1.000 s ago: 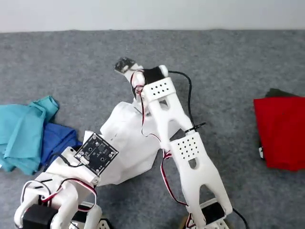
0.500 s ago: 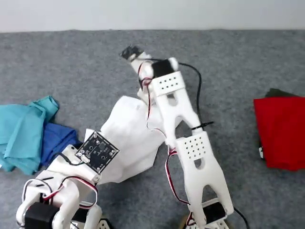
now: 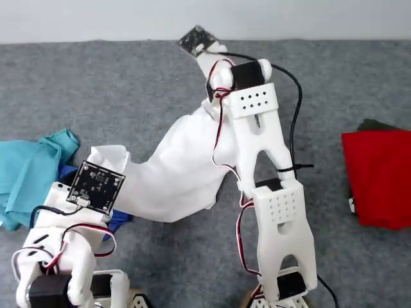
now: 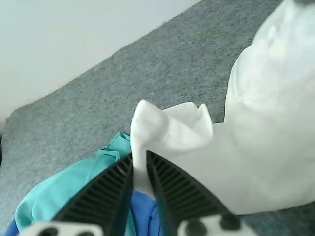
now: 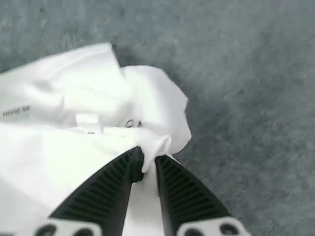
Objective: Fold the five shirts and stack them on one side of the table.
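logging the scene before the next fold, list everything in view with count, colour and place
white fabric shirt: 1, white, mid-table, stretched between both grippers
crumpled teal shirt: 1, teal, left edge of the table in the high view
blue shirt: 1, blue, partly under the teal shirt, by the left arm
folded red shirt: 1, red, right edge of the table in the high view
dark green cloth: 1, dark green, peeking out from under the red shirt's far side
grey felt-like table cover: 1, grey, under everything
left gripper: 1, black fingers, shut on the white shirt's end near the teal shirt
right gripper: 1, black fingers, shut on the white shirt's far end
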Robot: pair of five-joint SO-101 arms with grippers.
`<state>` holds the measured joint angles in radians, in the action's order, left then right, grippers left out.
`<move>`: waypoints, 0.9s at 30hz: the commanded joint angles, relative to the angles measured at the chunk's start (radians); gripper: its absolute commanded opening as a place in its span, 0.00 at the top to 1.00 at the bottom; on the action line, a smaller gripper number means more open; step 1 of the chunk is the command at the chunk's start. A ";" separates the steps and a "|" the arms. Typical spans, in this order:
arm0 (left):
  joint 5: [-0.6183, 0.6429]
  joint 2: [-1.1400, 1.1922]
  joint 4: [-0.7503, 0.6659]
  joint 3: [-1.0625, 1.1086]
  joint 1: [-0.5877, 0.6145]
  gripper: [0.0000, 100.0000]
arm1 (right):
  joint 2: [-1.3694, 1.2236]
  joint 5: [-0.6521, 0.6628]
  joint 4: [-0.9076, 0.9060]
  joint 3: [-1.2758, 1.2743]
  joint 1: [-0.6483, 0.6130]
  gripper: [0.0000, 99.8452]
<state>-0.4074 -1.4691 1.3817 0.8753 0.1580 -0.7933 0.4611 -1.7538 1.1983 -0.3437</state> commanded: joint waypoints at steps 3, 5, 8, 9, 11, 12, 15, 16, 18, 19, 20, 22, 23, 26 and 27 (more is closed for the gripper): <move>-0.032 -0.006 -0.049 -0.035 0.008 0.99 | 0.209 0.012 -0.044 -0.330 0.015 0.99; -0.058 -0.006 -0.057 -0.031 0.008 0.99 | 0.277 0.012 -0.044 -0.451 0.015 0.99; -0.064 -0.006 -0.057 -0.027 0.008 0.99 | 0.375 0.011 -0.044 -0.595 0.016 0.94; -0.064 -0.006 -0.057 -0.027 0.008 0.99 | 0.406 0.009 -0.044 -0.635 0.016 0.91; -0.064 -0.006 -0.057 -0.027 0.008 0.99 | 0.461 0.009 -0.044 -0.700 0.016 0.85; -0.064 -0.006 -0.057 -0.027 0.008 0.99 | 0.483 0.009 -0.042 -0.718 0.016 0.83; -0.064 -0.006 -0.057 -0.010 0.006 0.99 | 0.521 0.009 -0.042 -0.735 0.015 0.81; -0.064 -0.006 -0.057 -0.002 0.006 0.99 | 0.526 0.009 -0.042 -0.735 0.013 0.81; -0.064 -0.006 -0.057 0.013 0.006 0.99 | 0.527 0.008 -0.041 -0.735 0.010 0.81; -0.064 -0.006 -0.057 0.015 0.006 0.99 | 0.522 0.008 -0.041 -0.735 0.008 0.81; -0.064 -0.006 -0.055 0.016 0.006 0.99 | 0.522 0.006 -0.041 -0.735 0.008 0.81; -0.064 -0.006 -0.055 0.016 0.006 0.99 | 0.521 0.006 -0.033 -0.735 0.007 0.81; -0.064 -0.006 -0.055 0.016 0.006 0.99 | 0.519 0.006 -0.030 -0.735 0.002 0.81; -0.063 -0.006 -0.054 0.018 0.006 0.99 | 0.476 0.006 -0.008 -0.735 0.002 0.81; -0.063 -0.006 -0.054 0.018 0.006 0.99 | 0.453 0.006 0.001 -0.733 0.004 0.81</move>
<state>-0.4595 -1.4707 1.3510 0.9014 0.1580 -0.3345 0.4657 -1.7538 0.4634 -0.3422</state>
